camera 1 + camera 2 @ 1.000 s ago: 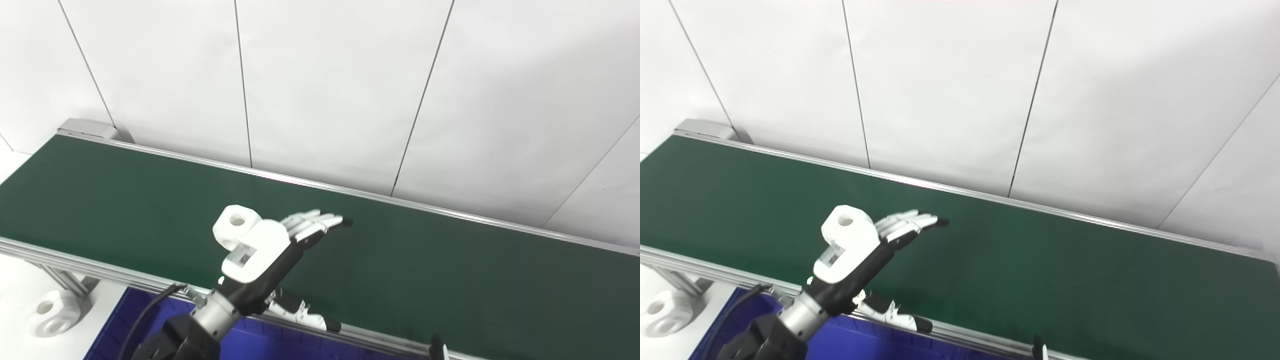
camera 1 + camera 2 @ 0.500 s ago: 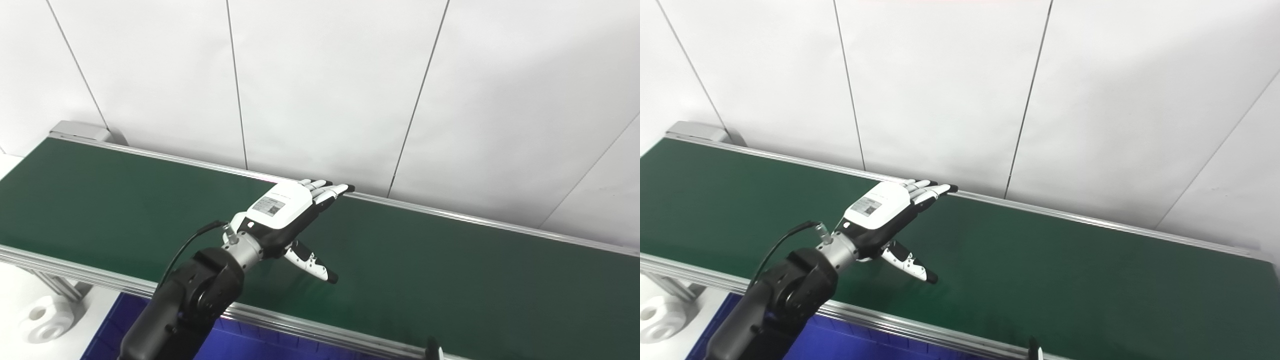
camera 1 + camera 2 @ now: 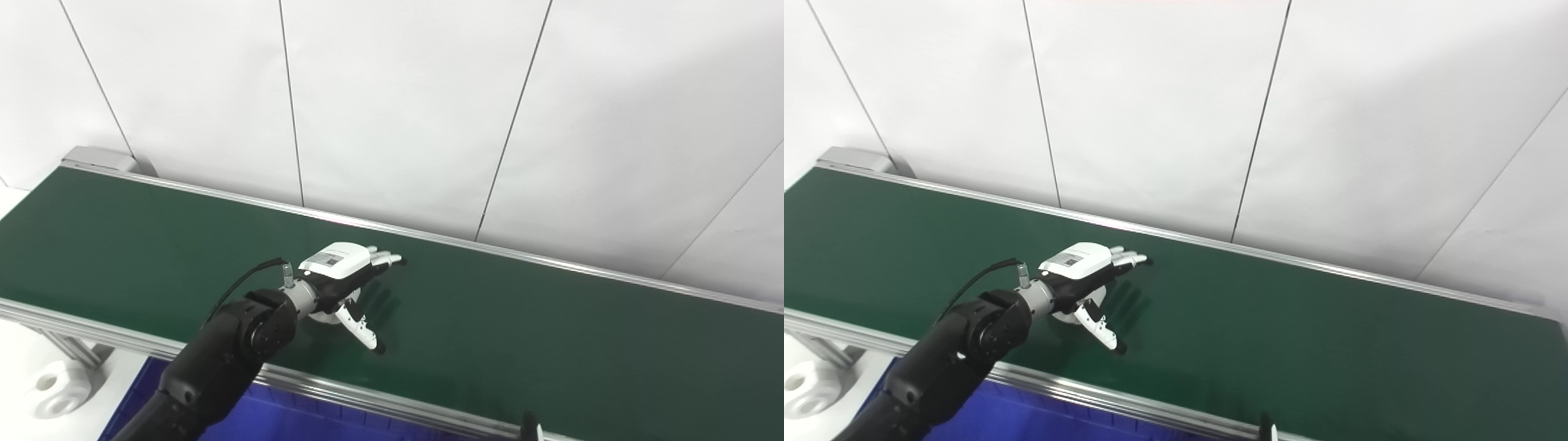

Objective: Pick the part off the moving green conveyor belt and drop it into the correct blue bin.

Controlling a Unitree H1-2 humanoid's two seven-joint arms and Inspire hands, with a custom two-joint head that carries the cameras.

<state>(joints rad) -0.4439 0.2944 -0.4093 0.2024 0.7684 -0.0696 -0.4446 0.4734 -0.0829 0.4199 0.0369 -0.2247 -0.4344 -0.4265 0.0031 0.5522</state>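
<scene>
While flat over matte green belt [image 3: 551,343], left hand [image 3: 340,264] fingers [image 3: 384,259] spread, covering rounded white part [image 3: 324,316].

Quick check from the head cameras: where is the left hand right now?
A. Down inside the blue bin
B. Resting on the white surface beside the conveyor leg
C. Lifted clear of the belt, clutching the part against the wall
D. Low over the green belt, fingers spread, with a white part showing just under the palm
D: the left hand is low over the green belt, fingers apart, with the white part peeking out beneath the palm, not yet closed on.
</scene>
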